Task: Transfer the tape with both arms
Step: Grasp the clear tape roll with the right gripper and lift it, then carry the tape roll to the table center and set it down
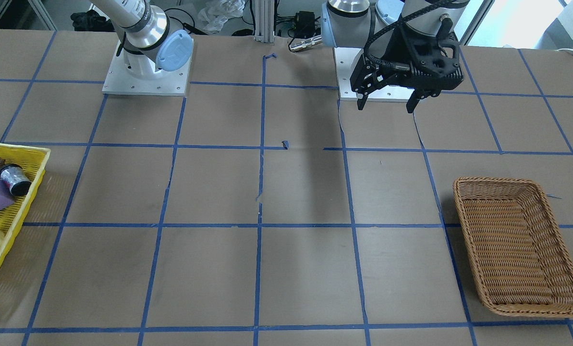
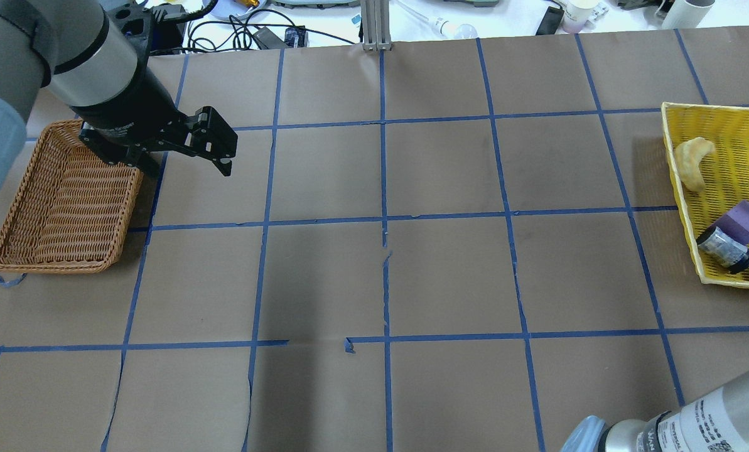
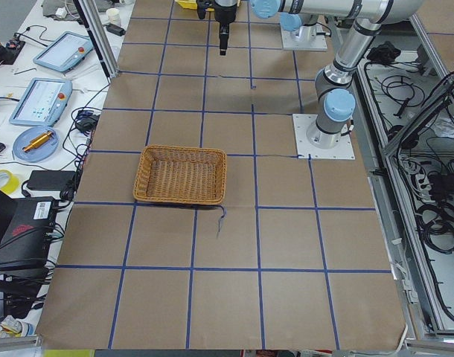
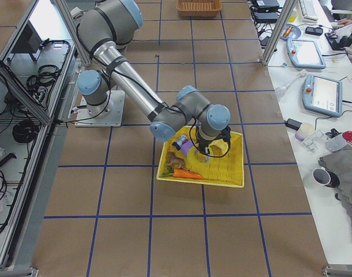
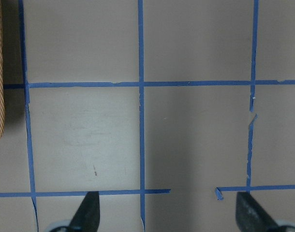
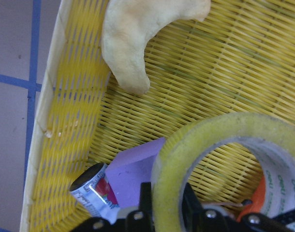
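The tape (image 6: 220, 130), a yellow translucent ring with a white core, is at the lower right of the right wrist view. My right gripper (image 6: 164, 200) is shut on the ring's wall, inside the yellow tray (image 6: 46, 145). In the exterior right view the right gripper (image 4: 206, 151) reaches down into the yellow tray (image 4: 233, 170). My left gripper (image 1: 387, 103) is open and empty, held above the table near its base. It also shows in the overhead view (image 2: 189, 166) beside the wicker basket (image 2: 10, 263), and its fingertips (image 5: 89, 212) show above bare paper.
The yellow tray (image 2: 678, 188) holds a pale curved piece (image 2: 693, 162), a purple block (image 2: 744, 221) and a silver-black cylinder (image 2: 722, 248). The wicker basket (image 1: 495, 181) is empty. Blue tape grid lines cross the brown paper.
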`<state>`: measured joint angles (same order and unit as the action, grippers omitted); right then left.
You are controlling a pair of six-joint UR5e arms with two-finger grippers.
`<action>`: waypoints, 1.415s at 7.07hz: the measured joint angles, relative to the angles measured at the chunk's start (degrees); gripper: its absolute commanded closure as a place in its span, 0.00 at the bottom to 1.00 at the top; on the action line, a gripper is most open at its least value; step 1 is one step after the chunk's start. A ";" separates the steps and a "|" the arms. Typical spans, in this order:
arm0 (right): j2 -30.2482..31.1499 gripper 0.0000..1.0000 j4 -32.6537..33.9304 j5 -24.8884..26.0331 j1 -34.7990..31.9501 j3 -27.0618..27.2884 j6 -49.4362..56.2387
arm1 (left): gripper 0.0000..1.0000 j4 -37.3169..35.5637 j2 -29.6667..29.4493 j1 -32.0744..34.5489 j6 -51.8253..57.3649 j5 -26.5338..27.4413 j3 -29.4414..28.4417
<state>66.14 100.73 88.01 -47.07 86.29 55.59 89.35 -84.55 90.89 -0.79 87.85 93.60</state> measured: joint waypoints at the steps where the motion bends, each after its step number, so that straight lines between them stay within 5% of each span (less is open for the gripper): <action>1: 2.23 1.00 -1.76 0.38 -1.43 -0.11 -0.24 | 0.00 0.02 0.00 0.00 0.00 0.01 0.00; 3: 6.88 1.00 -4.99 0.41 -9.66 -0.26 -6.55 | 0.00 0.02 0.00 -0.01 0.00 -0.03 0.00; 6: 8.51 1.00 -4.36 -0.46 -32.21 0.04 -33.01 | 0.00 -0.01 0.00 -0.02 0.00 -0.05 0.00; 10: -3.12 1.00 14.74 -0.76 -58.23 -0.29 -59.65 | 0.00 -0.20 0.00 -0.08 0.00 -0.05 0.00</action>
<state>63.02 115.47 87.25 -105.30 85.99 -4.06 89.14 -84.55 90.81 -0.79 87.80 93.60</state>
